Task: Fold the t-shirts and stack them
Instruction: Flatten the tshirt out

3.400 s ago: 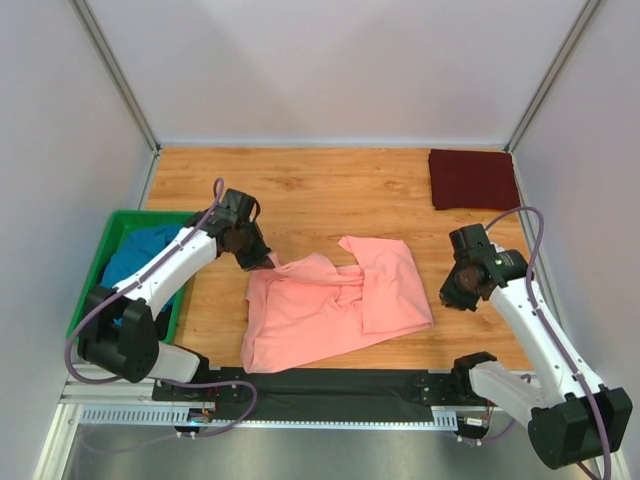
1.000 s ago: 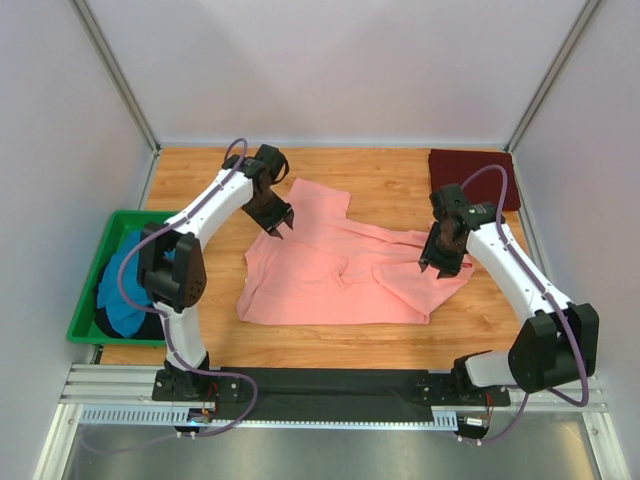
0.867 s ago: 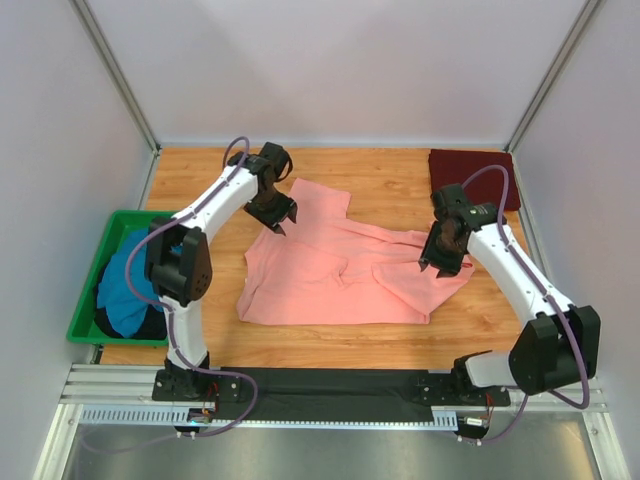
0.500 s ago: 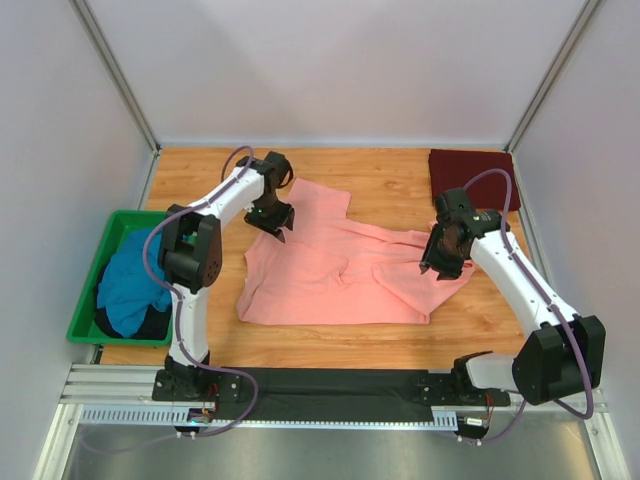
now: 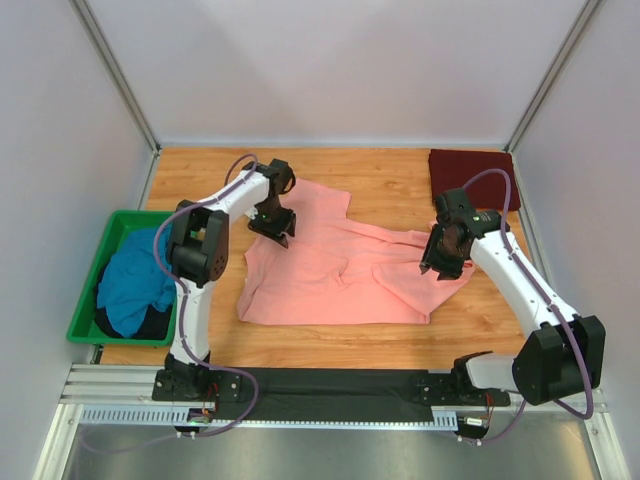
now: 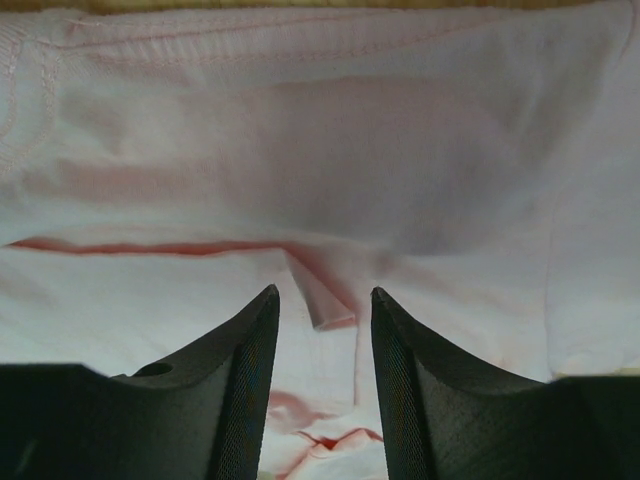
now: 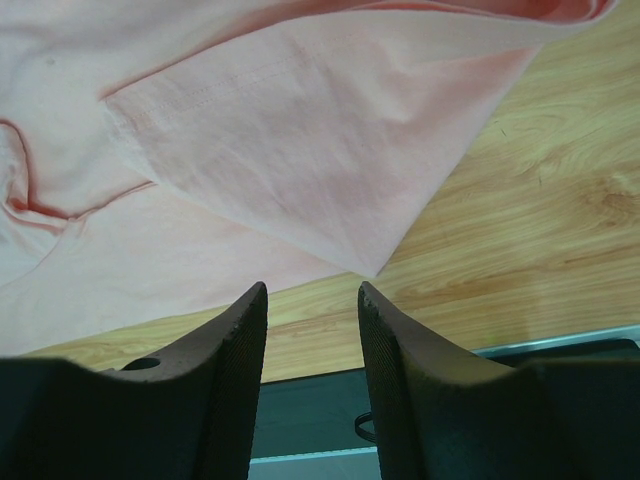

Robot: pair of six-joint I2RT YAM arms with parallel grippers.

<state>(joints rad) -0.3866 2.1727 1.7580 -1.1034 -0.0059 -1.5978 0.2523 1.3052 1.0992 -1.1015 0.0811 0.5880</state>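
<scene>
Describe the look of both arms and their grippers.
The left arm and right arm have white links and black joints, each with a looping purple cable. The left gripper and right gripper have black, tapered fingers with finely textured inner faces.

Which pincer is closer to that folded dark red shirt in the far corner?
Right. The right pincer is just in front of the maroon t-shirt; the left pincer is across the table, over the pink t-shirt's left side.

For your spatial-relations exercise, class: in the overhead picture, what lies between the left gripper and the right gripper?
The salmon-pink t-shirt, spread out and wrinkled, fills the stretch between the left gripper and the right gripper; the top view shows it.
</scene>
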